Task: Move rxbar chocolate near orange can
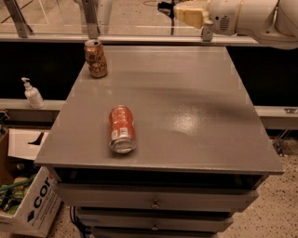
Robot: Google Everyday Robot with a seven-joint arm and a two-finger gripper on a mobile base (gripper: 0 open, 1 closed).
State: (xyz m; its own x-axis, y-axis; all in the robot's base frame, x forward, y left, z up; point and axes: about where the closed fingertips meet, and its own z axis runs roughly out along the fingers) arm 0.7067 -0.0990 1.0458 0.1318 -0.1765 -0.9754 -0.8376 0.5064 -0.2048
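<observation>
The orange can (95,58) stands upright at the table's far left corner. My gripper (165,8) is high above the table's far edge, right of the middle, at the end of the white arm reaching in from the top right. A small dark piece sticks out at its tip, which I take to be the rxbar chocolate (163,6) held in the shut fingers; no bar lies on the table. The gripper is well to the right of the orange can and above it.
A brighter red-orange can (122,129) with a white label lies on its side on the grey table (195,102), front left. A soap bottle (32,93) stands on a ledge at left. A cardboard box (32,204) sits on the floor. Drawers (153,202) are below.
</observation>
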